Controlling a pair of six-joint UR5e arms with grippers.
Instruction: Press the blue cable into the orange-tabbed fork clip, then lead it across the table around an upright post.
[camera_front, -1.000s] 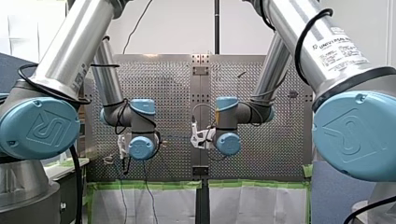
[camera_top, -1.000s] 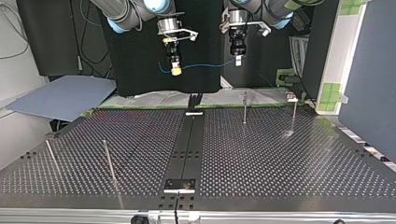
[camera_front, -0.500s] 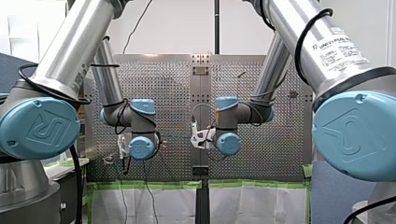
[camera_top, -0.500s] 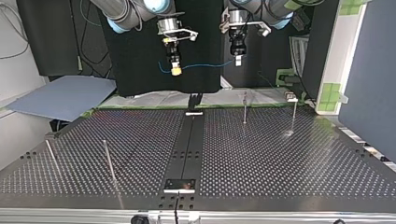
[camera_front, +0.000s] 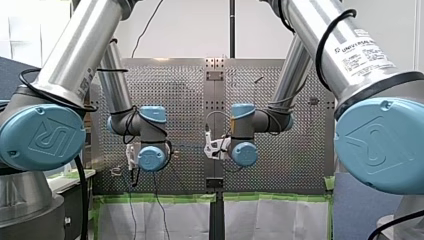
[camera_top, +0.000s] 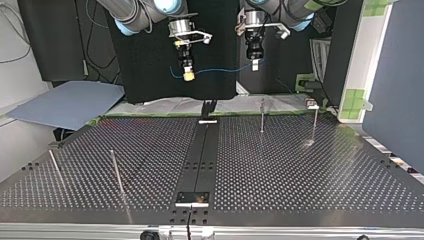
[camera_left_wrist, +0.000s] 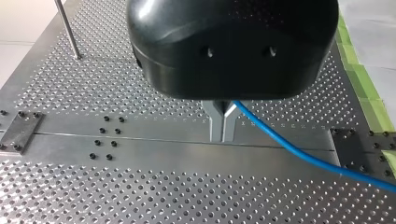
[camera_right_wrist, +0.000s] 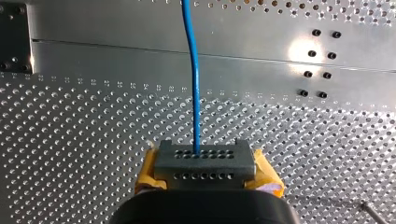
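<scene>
My left gripper (camera_left_wrist: 223, 126) and my right gripper (camera_right_wrist: 201, 161) each clamp the blue cable (camera_top: 220, 70), stringing it between them high over the arm-side edge of the table (camera_top: 300, 170), likely to clear the posts (camera_top: 262, 116) before routing.

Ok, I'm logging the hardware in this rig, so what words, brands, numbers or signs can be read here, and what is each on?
"UNIVERSAL ROBOTS": on the white label on my right arm, front view.
Smaller lines under it on that label: too small to read.
"UR", a raised mark: on the blue joint cap at the front view's left, and on its twin at the right.
Perforated table: small numbers in a row along its edge by the centre seam.
Blue cable: no text.
</scene>
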